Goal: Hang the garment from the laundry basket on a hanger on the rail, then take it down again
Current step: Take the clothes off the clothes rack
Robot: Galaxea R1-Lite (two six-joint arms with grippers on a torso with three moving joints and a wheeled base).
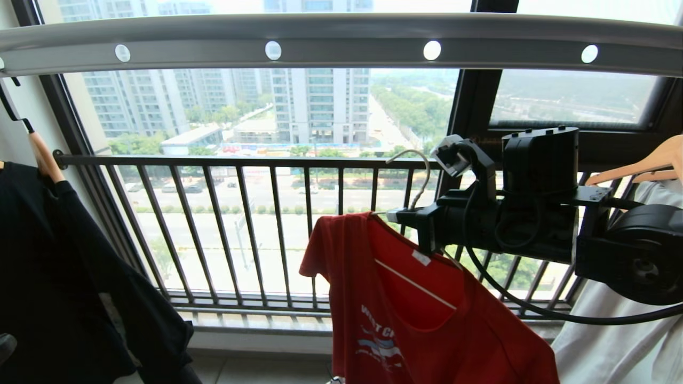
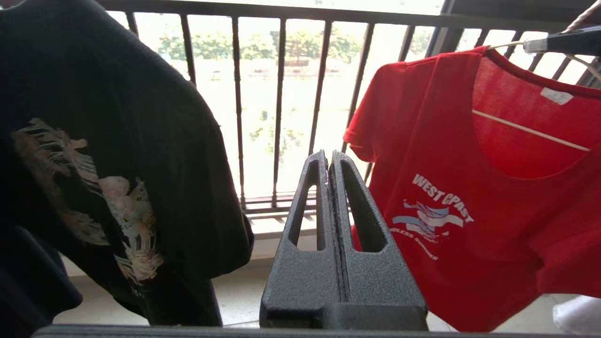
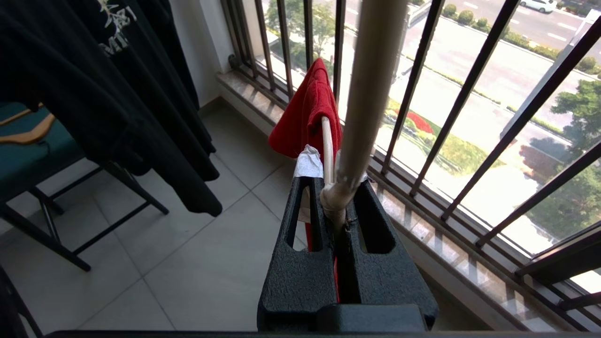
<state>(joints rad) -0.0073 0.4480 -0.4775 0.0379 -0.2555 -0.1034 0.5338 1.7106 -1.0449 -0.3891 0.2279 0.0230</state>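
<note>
The red garment [image 1: 416, 320] hangs on the thin white hanger [image 1: 424, 170], whose hook curves up a good way below the grey rail [image 1: 341, 50] without touching it. My right gripper [image 1: 397, 215] is shut on the hanger's neck just under the hook, coming in level from the right. In the right wrist view that gripper [image 3: 334, 185] pinches the hanger [image 3: 366, 94], with the garment [image 3: 307, 112] draped beyond. My left gripper [image 2: 328, 157] is shut and empty, low between the black shirt and the garment [image 2: 469, 188]. The laundry basket is out of view.
A black shirt [image 1: 64, 277] hangs on a wooden hanger at the left. A white garment [image 1: 613, 330] hangs on a wooden hanger at the right. The dark barred window railing [image 1: 240, 160] stands close behind. A chair [image 3: 42, 155] stands on the tiled floor.
</note>
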